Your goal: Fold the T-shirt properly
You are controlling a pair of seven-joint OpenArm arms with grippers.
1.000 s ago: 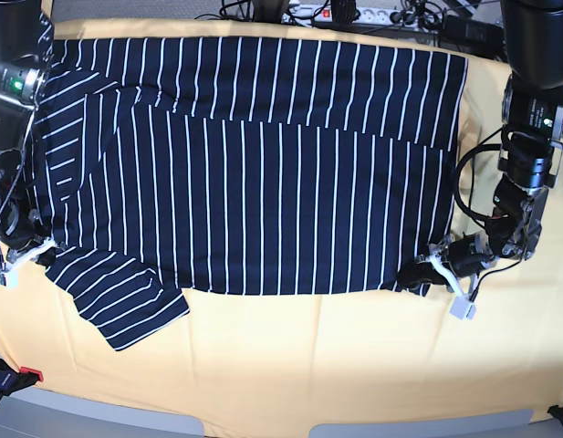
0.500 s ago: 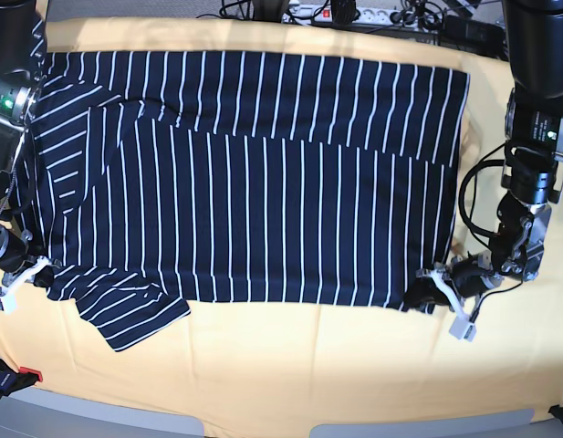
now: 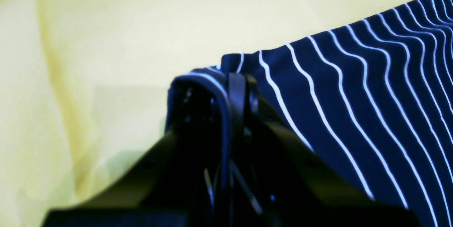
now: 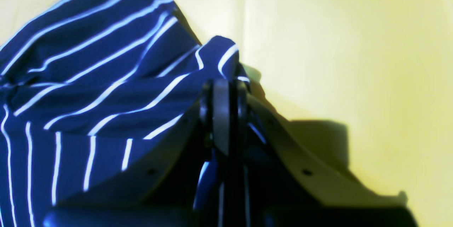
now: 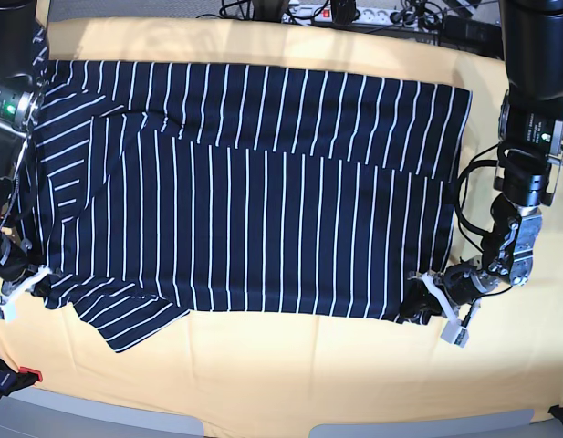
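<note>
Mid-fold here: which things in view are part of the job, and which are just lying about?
Part of the job:
- T-shirt
- left gripper, shut on a shirt corner
- right gripper, shut on the opposite corner

Lying about:
- yellow table cloth under the shirt
- power strip and cables behind the table

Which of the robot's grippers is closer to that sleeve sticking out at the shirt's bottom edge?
Right. The right gripper pinches the T-shirt right beside the sleeve; the left gripper grips the opposite bottom corner.
</note>
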